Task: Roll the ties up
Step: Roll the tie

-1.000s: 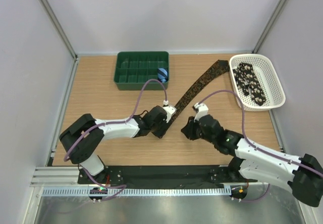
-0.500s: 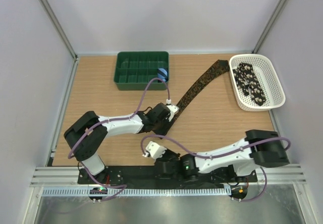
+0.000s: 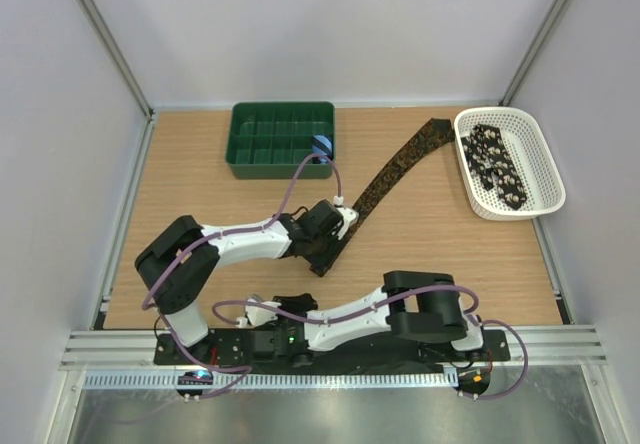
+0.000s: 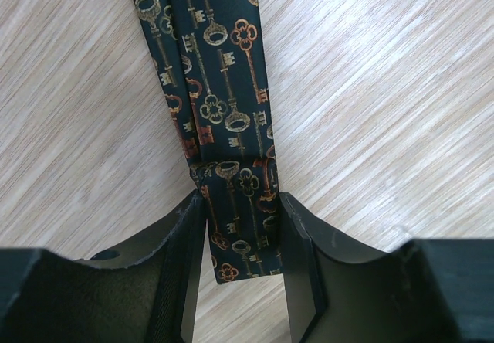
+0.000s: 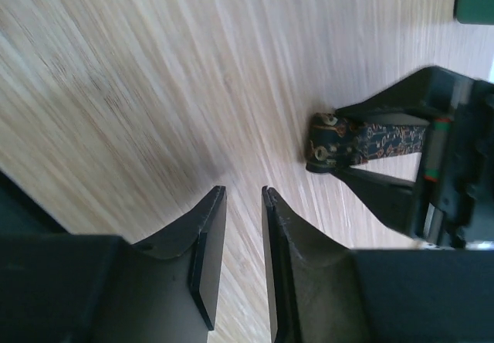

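Item: dark key-patterned fabric necktie (image 4: 220, 88) — folded end pinched in my left gripper (image 4: 241, 227); right gripper (image 5: 241, 204) narrowly parted, empty. Risk, I judge — the unsupported roll slackens.

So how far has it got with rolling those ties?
Early days. One small blue roll already sits in the green tray. The left hand is clamped on the near end of the key-patterned tie, where only a first fold shows; the rest lies stretched out on the table. The right hand is empty. A second tie waits in the white basket.
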You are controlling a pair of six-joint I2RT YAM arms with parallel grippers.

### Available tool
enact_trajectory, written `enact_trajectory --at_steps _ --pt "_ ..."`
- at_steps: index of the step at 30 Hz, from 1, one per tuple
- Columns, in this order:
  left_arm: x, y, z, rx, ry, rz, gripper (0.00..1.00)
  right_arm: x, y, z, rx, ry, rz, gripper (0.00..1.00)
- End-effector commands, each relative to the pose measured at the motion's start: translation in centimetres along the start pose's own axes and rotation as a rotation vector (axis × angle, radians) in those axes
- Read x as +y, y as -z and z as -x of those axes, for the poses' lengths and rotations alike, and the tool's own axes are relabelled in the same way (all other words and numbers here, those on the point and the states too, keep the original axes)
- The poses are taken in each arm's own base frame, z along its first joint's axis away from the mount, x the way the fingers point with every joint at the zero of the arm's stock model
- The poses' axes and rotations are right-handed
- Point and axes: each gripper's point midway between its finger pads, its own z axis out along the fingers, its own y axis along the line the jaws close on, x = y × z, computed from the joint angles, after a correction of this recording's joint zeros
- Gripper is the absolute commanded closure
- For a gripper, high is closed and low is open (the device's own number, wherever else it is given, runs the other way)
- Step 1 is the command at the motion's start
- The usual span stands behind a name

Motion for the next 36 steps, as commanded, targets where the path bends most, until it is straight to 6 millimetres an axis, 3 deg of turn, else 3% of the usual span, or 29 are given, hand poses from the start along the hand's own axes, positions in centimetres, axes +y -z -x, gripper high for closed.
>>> enact_trajectory --at_steps 1,9,11,26,30,36 --pt "-0.7 -0.4 -3.2 0.153 0.024 -0.042 0.56 -1.5 -0.7 -0.9 0.089 0.131 -0.072 0.68" --pt "-1.2 0.2 -3.2 0.196 0.039 -0.057 0.57 -2.6 -2.5 -1.7 0.148 0.163 -0.134 0.58" --pt "-1.3 0.4 -3.2 0.201 0.043 -0.061 0.56 -3.0 -2.7 -1.9 0.148 0.177 -0.152 0.52" --pt "-2.5 2.2 -2.5 0.229 0.078 -0.106 0.56 -2.4 -4.7 -3.5 0.185 0.192 -0.151 0.49" --pt "-2.8 2.4 -2.7 0.240 0.087 -0.122 0.56 -2.5 -4.9 -3.7 0.192 0.194 -0.149 0.52" --pt "-3.2 2.8 -2.8 0.243 0.090 -0.142 0.56 -2.7 -4.9 -3.9 0.203 0.194 -0.161 0.78"
